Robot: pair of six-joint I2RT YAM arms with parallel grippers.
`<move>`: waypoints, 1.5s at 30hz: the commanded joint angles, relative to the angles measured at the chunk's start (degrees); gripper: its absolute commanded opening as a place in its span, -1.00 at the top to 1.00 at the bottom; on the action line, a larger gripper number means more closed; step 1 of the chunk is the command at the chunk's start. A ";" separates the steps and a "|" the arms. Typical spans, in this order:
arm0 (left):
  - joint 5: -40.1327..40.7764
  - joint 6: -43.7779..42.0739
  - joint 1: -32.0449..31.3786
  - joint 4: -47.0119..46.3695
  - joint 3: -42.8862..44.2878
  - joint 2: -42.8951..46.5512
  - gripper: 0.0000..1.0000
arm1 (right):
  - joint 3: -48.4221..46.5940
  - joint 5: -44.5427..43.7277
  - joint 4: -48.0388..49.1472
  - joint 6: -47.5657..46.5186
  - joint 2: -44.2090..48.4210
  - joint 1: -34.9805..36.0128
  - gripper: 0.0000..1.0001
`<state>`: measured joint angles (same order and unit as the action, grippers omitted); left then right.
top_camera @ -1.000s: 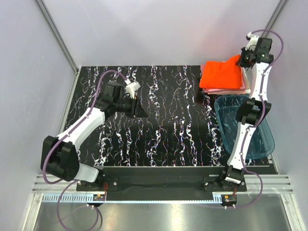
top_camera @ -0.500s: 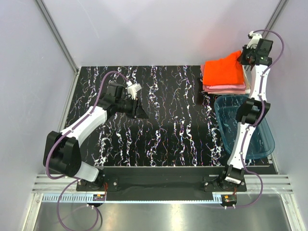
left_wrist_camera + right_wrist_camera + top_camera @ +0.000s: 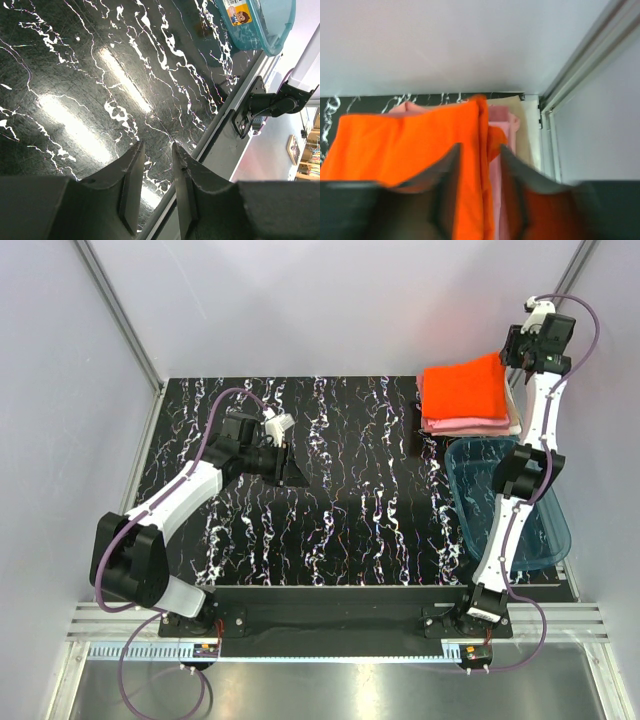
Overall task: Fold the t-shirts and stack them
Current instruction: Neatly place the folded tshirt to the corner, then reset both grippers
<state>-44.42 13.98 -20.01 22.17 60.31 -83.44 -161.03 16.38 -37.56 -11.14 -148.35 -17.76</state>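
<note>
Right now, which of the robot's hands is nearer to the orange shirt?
The right hand is nearer: it hovers at the far-right edge of the orange shirt. The left hand hangs over the dark table, well off to the shirt's left.

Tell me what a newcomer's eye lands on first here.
First, the bright orange-red t-shirt, folded flat on top of the pink t-shirts in the far right corner of the black marbled table. Next, the translucent teal tub just in front of that stack at the right edge. The right pincer hangs over the stack's far right corner, jaws apart.
</note>
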 commanded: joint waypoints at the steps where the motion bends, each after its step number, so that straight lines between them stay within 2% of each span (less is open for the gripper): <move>1: -1.89 0.00 0.06 -2.40 -0.02 0.56 0.32 | -2.89 -4.69 5.13 0.76 0.78 -1.14 0.04; 6: -1.81 0.00 0.06 -2.49 -0.11 1.00 0.30 | 0.53 -5.49 5.48 4.45 5.26 -1.31 -0.05; 9: -1.37 -0.09 0.06 -2.40 0.15 1.70 0.30 | 7.38 -4.87 4.52 9.45 11.49 -1.05 -0.04; 12: 0.82 -0.35 0.23 -2.31 0.94 3.01 0.30 | 13.36 -2.33 0.66 16.31 18.79 -0.53 -0.32; 13: 2.57 -0.44 0.23 -2.22 1.29 3.89 0.30 | 15.20 -1.45 -2.40 18.93 22.46 0.26 -0.53; 16: 7.57 -0.71 0.85 -1.78 3.84 6.43 0.30 | 20.90 0.31 -7.68 22.90 31.24 3.24 -0.98; 19: 9.61 0.79 2.78 -1.96 7.26 9.86 0.24 | 27.58 2.51 -12.77 26.51 40.29 6.59 -1.00; 21: 11.46 1.23 2.96 -1.87 10.33 11.89 0.11 | 31.63 4.35 -14.55 28.27 44.80 11.15 -0.99; 23: 12.87 1.75 3.05 -0.91 12.71 14.00 -0.04 | 41.55 7.59 -12.46 31.76 52.44 15.10 -1.00; 24: 12.87 2.02 3.05 -0.64 14.46 14.61 -0.97 | 46.20 11.35 -10.45 33.10 55.34 15.90 -0.99; 25: 12.87 2.19 3.05 -0.38 15.26 15.40 -0.98 | 55.12 11.83 -6.60 34.85 60.50 16.61 -0.99; 27: 12.52 3.16 3.05 0.24 15.80 16.46 -0.98 | 62.82 15.07 -3.32 40.30 65.45 16.88 -1.00; 31: 12.26 5.27 3.05 0.15 13.61 20.15 -0.98 | 77.08 15.44 -0.50 39.10 79.05 16.88 -0.99; 35: 13.04 5.88 3.22 -0.02 11.15 23.23 -0.98 | 83.76 9.12 0.47 38.03 87.17 16.79 -0.99; 45: 13.14 7.64 3.14 -1.34 8.86 27.10 -0.98 | 85.53 5.42 0.38 36.45 90.34 16.79 -0.99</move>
<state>-32.25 20.86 -16.86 23.49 69.52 -58.15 -74.96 23.62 -39.75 25.87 -58.46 -0.89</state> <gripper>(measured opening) 0.987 0.994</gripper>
